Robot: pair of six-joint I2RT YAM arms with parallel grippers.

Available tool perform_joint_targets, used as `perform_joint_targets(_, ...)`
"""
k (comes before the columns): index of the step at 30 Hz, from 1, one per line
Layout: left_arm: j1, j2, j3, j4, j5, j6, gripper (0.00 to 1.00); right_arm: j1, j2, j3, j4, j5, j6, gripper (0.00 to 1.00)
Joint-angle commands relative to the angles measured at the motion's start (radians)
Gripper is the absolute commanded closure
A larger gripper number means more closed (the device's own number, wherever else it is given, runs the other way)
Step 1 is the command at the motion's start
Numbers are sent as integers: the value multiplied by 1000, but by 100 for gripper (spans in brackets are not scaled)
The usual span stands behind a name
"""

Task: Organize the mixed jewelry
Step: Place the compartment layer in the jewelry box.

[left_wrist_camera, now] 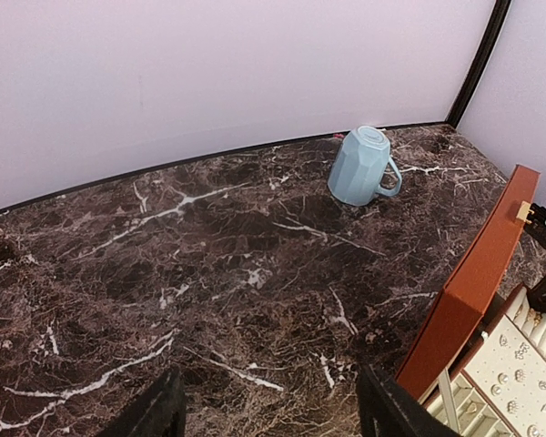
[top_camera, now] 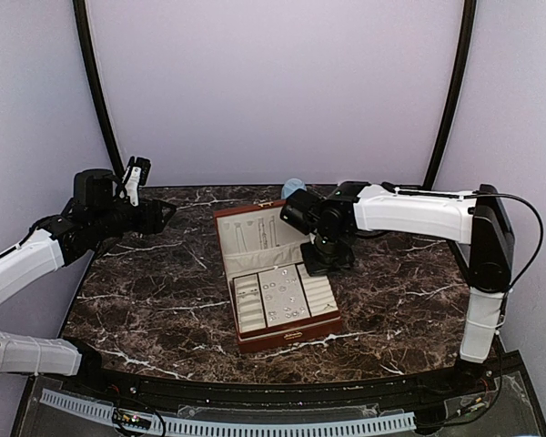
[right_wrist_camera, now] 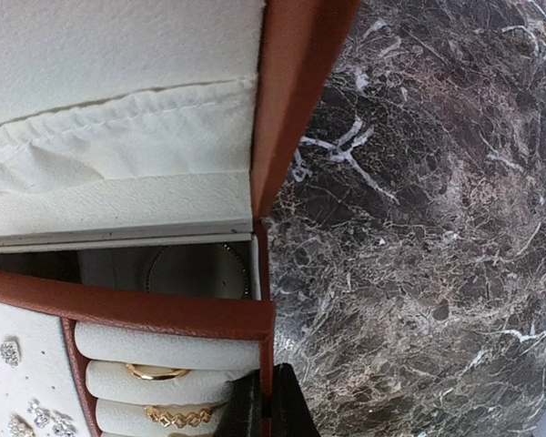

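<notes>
The reddish-brown box (top_camera: 291,335) lies open at the table's middle, its lid (top_camera: 255,232) standing up. Small studs (top_camera: 285,296) lie in its middle compartment, and thin chains hang in the lid. In the right wrist view a gold ring (right_wrist_camera: 155,371) and a patterned ring (right_wrist_camera: 177,417) sit in the cream slots. A bracelet hoop (right_wrist_camera: 196,271) lies in the back compartment and studs (right_wrist_camera: 9,350) lie at the left. My right gripper (right_wrist_camera: 266,410) is shut on the box's right wall (right_wrist_camera: 264,319); it also shows in the top view (top_camera: 323,266). My left gripper (left_wrist_camera: 273,414) is open and empty, held above the table at the left (top_camera: 166,215).
A light blue mug (left_wrist_camera: 364,167) stands upside down at the back of the marble table (left_wrist_camera: 209,273), behind the box lid (left_wrist_camera: 478,273). In the top view the mug (top_camera: 293,188) is partly hidden. Walls close the back and sides.
</notes>
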Motion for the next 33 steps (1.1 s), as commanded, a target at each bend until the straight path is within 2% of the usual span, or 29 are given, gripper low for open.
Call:
perform_joint_targets(1, 6, -27, -12, 15, 2, -8, 33, 4, 10, 33, 30, 32, 11, 100)
perform_joint_targets(19, 5, -25, -12, 14, 4, -8, 33, 7, 24, -25, 194, -38, -39, 100)
perform_joint_targets(33, 5, -27, -12, 14, 6, -7, 33, 7, 65, -17, 183, 4, -11, 100)
